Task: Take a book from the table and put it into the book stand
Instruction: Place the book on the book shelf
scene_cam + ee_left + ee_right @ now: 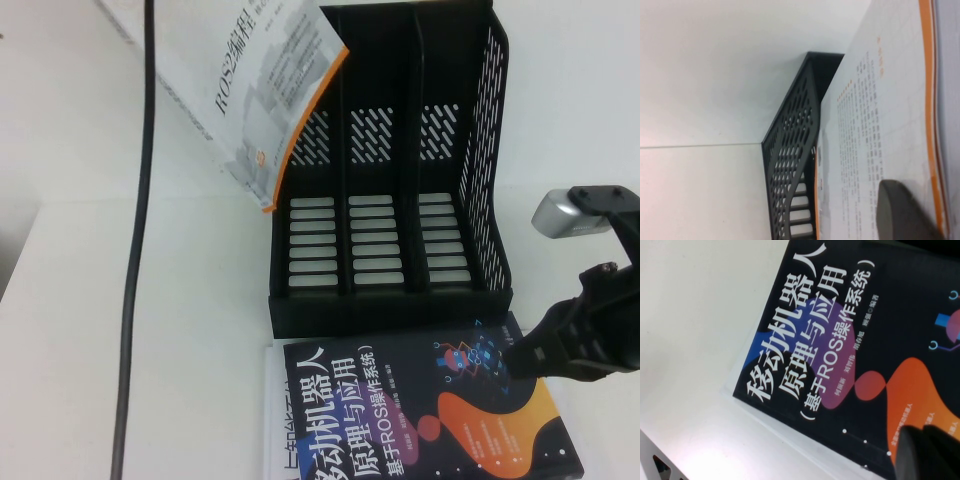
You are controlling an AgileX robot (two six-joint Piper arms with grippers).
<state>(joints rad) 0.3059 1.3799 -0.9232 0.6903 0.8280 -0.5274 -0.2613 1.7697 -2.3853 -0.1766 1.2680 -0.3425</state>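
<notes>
The white book (260, 90) with the orange edge strip and "ROS2" title hangs tilted in the air at the black book stand's (390, 312) left side. Its orange edge crosses the top of the left compartment, and its lower corner is beside the stand's left wall. The left gripper (905, 212) is shut on this book (880, 115), with one dark finger pad (897, 207) pressed on the cover; in the high view this gripper is out of frame. The right gripper (525, 355) is shut and its tip is well above the far right part of the black book (420, 420).
The black book (840, 340) with white Chinese title lies flat on the white table (80, 350) just in front of the stand. A black cable (135, 250) runs down the left of the table. The stand's perforated side wall (790, 150) is close beside the held book.
</notes>
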